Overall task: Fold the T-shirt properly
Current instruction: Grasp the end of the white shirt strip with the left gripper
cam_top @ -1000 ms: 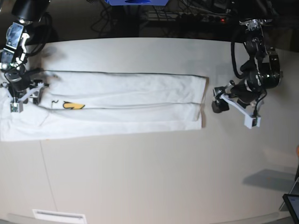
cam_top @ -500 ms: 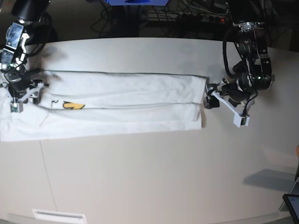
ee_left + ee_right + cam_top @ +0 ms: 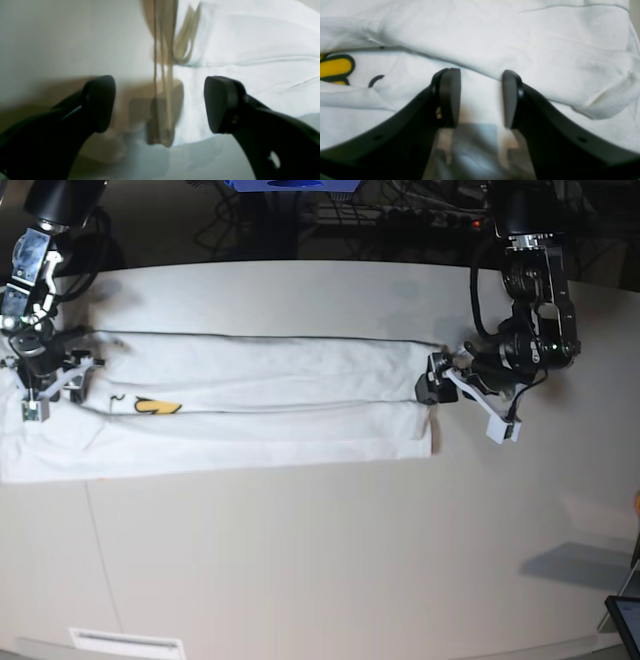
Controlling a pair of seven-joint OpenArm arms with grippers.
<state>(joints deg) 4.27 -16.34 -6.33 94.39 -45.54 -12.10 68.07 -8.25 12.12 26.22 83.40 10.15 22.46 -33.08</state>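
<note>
Base view: shirt [image 3: 250, 405] lies as 1 long band across table [image 3: 330, 560], already narrowed. Judged step: taking both ends for a crosswise fold. Left gripper [image 3: 462, 398], jaws spread wide, sits at the band's 3 o'clock edge. Right gripper [image 3: 48, 388], jaws partly apart and holding nothing, hovers above cloth at 9 o'clock. Next: left must straddle the hem, then close.
</note>
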